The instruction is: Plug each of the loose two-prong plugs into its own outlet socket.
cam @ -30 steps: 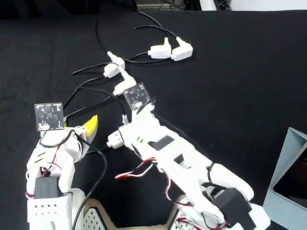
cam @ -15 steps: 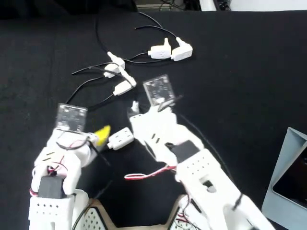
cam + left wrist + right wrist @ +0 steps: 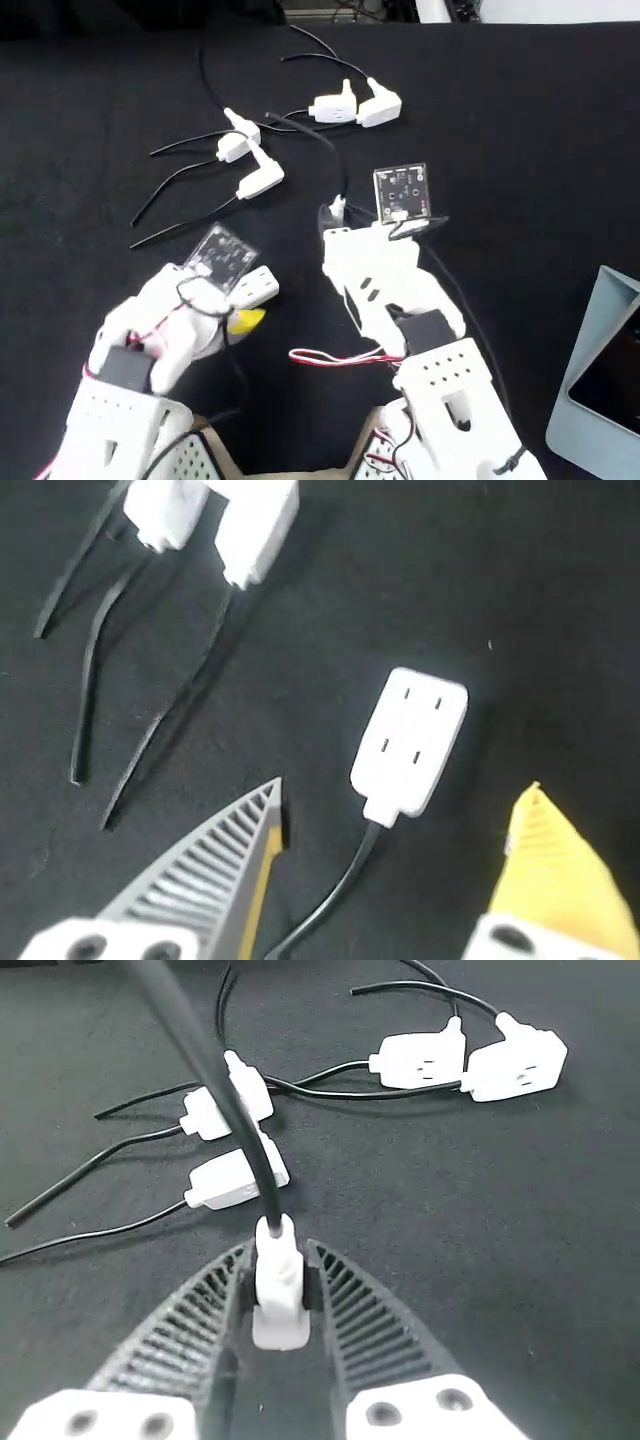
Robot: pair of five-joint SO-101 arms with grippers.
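Nearest us, the left claw (image 3: 402, 788) stands with its fingers apart directly over the socket (image 3: 410, 742), which lies flat, slots up and ungripped. Beside the socket, the right claw (image 3: 278, 1250) is clamped on a plug (image 3: 277, 1305). Two sockets with plugs (image 3: 228, 1180) already in them lie beyond the socket, and the far sockets (image 3: 420, 1060) lie well beyond it. We judge the last insertion to be in hand: the next move calls for the left claw to steady the socket while the plug's prongs are lined up with one pair of slots.
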